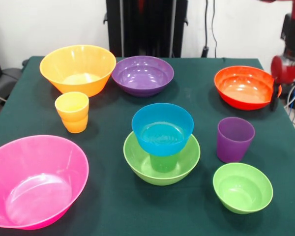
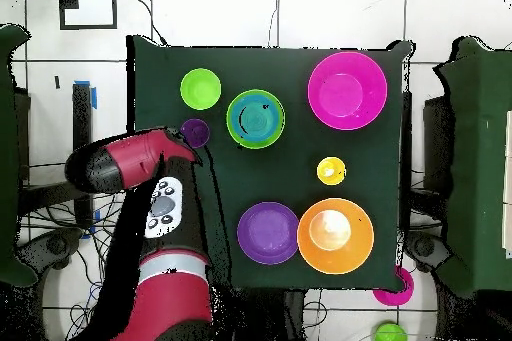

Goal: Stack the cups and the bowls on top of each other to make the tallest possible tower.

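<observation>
Glossy plastic made up the tower [image 1: 162, 142]: a lime-green bowl [image 1: 137, 164] on the surface [image 1: 113, 206], a green cup [image 1: 163, 162] inside it, and a blue bowl [image 1: 162, 127] perched on the cup. The purple cup [image 1: 235, 139] and small green bowl [image 1: 242, 188] stood apart beside it. The arm [image 2: 125, 162] reached over toward the purple cup; whether the hand was clenched or released could not be told. Risk: the blue bowl, wider than its narrow support, might tip if nudged or loaded off-centre.

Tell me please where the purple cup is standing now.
In the front view the purple cup stands upright on the table at the right, between the red-orange bowl behind it and the small green bowl in front.
</observation>
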`<state>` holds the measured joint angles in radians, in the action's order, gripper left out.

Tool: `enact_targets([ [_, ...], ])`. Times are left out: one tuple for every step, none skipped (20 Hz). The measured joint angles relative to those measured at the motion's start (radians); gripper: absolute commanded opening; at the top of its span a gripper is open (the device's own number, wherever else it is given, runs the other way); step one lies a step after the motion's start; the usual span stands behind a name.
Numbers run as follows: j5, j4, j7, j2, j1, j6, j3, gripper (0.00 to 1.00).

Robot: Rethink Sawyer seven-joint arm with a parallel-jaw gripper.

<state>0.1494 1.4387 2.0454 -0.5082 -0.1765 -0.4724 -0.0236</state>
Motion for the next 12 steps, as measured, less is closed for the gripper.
enact_targets([
  [0.000, -0.007, 0.000, 0.008, 0.006, 0.000, 0.001, 1.00],
  [0.000, -0.020, 0.000, 0.018, 0.024, -0.004, 0.002, 1.00],
  [0.000, -0.023, 0.000, 0.021, 0.033, -0.007, 0.002, 1.00],
  [0.000, -0.028, 0.000, 0.023, 0.048, -0.012, 0.002, 1.00],
  [0.001, -0.030, 0.000, 0.024, 0.056, -0.015, 0.002, 1.00],
  [0.001, -0.031, 0.000, 0.024, 0.065, -0.018, 0.002, 1.00],
  [0.001, -0.036, 0.000, 0.024, 0.080, -0.023, 0.003, 1.00],
  [0.001, -0.039, 0.000, 0.024, 0.088, -0.024, 0.003, 1.00],
  [0.001, -0.043, 0.000, 0.024, 0.096, -0.026, 0.003, 1.00],
  [0.001, -0.049, 0.000, 0.025, 0.106, -0.026, 0.004, 1.00],
  [0.001, -0.056, 0.000, 0.026, 0.116, -0.026, 0.004, 1.00],
  [0.001, -0.058, 0.000, 0.027, 0.119, -0.025, 0.005, 1.00],
])
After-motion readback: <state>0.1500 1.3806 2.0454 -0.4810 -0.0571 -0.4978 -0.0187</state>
